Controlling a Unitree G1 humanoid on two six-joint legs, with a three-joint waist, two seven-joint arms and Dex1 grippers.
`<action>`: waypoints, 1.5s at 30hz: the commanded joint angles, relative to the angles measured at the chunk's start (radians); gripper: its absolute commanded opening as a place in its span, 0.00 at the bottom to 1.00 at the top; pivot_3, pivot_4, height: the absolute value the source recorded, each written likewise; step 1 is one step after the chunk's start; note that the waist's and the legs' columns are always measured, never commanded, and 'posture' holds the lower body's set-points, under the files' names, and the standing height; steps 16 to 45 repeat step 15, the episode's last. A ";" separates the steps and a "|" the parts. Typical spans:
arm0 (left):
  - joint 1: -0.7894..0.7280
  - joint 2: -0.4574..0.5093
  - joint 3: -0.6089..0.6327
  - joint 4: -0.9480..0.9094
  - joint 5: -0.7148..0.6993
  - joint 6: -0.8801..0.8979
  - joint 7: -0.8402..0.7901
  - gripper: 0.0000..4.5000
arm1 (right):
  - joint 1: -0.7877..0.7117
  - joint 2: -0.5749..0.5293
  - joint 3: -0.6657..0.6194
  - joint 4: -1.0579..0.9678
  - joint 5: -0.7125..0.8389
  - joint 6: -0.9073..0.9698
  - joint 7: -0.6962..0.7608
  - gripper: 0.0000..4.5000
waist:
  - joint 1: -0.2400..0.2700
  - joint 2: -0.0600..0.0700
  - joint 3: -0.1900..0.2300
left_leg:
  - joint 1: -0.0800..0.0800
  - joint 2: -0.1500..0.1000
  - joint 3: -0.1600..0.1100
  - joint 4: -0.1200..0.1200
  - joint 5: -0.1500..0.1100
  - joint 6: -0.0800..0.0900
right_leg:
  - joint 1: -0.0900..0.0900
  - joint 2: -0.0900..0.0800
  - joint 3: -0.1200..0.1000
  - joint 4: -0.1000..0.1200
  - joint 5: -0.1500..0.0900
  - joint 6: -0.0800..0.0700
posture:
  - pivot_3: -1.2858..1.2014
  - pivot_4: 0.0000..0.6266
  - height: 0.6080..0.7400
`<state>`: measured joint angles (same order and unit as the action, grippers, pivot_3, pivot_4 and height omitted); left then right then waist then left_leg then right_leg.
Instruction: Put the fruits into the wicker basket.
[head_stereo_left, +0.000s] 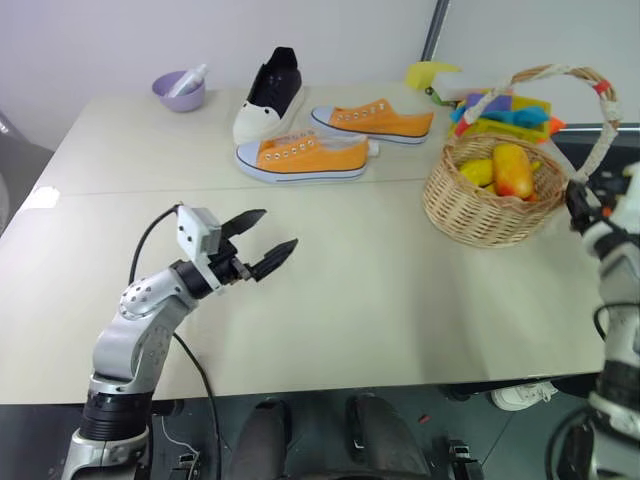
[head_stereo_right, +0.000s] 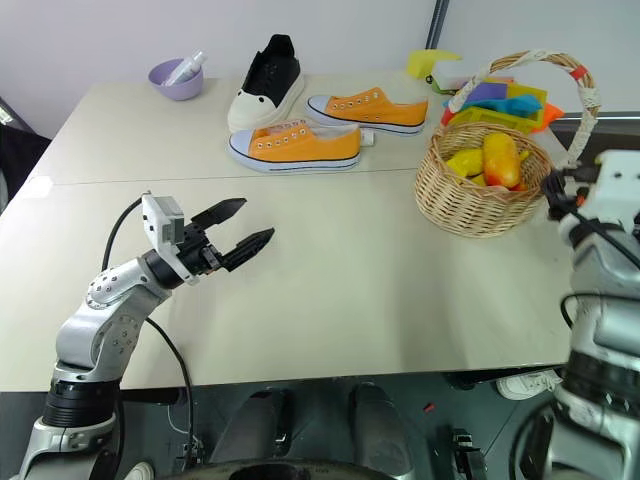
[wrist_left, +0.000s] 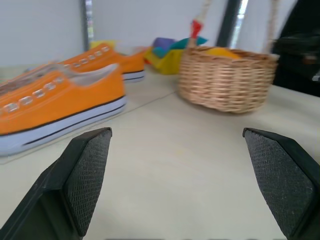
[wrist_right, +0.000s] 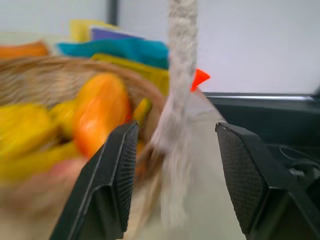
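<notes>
Mango (head_stereo_left: 513, 170) already lies in the wicker basket (head_stereo_left: 470, 205) at my two o'clock, light and slick I judge, best pinched across its middle; left end effector (head_stereo_left: 262, 243) and right end effector (wrist_right: 172, 165) both gape empty.

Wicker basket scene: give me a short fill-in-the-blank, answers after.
1. The mango lies inside the ___ basket.
2. The two orange shoes lie beside a ___ shoe.
3. The left pincer hovers with its jaws ___.
4. The bowl is ___ in colour.

Answers: wicker; black; open; purple
</notes>
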<state>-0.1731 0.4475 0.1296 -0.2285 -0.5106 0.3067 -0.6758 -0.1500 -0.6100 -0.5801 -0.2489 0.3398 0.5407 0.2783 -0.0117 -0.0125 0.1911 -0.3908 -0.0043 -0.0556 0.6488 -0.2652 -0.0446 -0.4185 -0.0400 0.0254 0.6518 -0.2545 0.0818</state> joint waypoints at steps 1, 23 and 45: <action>0.037 0.014 0.060 0.084 0.078 -0.092 0.042 1.00 | 0.101 -0.022 -0.016 -0.154 0.105 -0.038 0.162 0.57 | -0.008 0.000 0.000 | 0.001 0.000 0.001 0.000 0.000 0.000 | 0.001 0.000 0.000 0.000 0.000 0.000 | 0.52 0.24 0.92; 0.207 0.022 0.118 0.202 0.207 -0.248 0.124 1.00 | 0.149 0.123 0.396 -0.061 -0.001 -0.257 0.298 0.57 | 0.003 0.000 -0.001 | 0.005 0.005 -0.001 0.001 0.000 0.000 | 0.007 0.004 0.000 -0.005 -0.001 -0.002 | 0.52 0.24 0.92; 0.207 0.022 0.118 0.202 0.207 -0.248 0.124 1.00 | 0.149 0.123 0.396 -0.061 -0.001 -0.257 0.298 0.57 | 0.003 0.000 -0.001 | 0.005 0.005 -0.001 0.001 0.000 0.000 | 0.007 0.004 0.000 -0.005 -0.001 -0.002 | 0.52 0.24 0.92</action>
